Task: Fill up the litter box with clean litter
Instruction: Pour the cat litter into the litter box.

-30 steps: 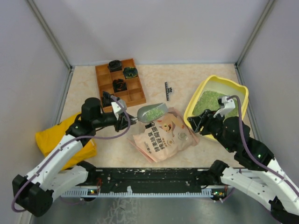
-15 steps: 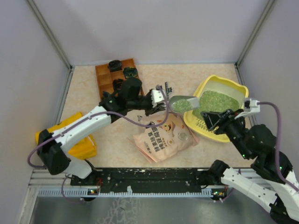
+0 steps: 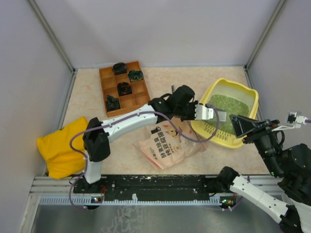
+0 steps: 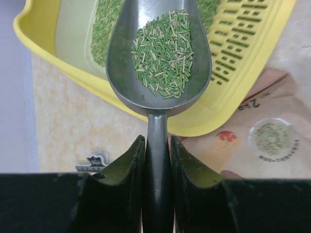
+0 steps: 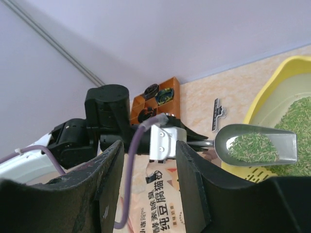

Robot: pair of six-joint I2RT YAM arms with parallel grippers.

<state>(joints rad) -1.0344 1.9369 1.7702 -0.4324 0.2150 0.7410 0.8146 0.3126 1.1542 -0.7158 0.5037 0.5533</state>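
The yellow litter box [image 3: 247,91] stands at the right with green clean litter [image 3: 228,104] spread in it. My left gripper [image 3: 206,112] is shut on the handle of a grey scoop [image 3: 221,115]. In the left wrist view the scoop [image 4: 127,73] holds a heap of green litter [image 4: 163,53] above the litter box's near rim [image 4: 63,63], level. My right gripper [image 3: 236,125] is open and empty, raised beside the box's near right side. In the right wrist view its fingers [image 5: 102,170] frame the left gripper [image 5: 194,141] and the loaded scoop [image 5: 255,145].
A pink printed pouch [image 3: 167,141] lies just left of the litter box, under my left arm. A brown wooden compartment tray [image 3: 124,90] with small dark items sits at the back left. A yellow cloth bag [image 3: 58,145] lies at the near left. A small black strip [image 5: 217,114] lies behind the pouch.
My left arm has carried the loaded scoop rightward from above the pouch to over the litter box. My right gripper has lifted and drawn back to the right, off the box's rim.
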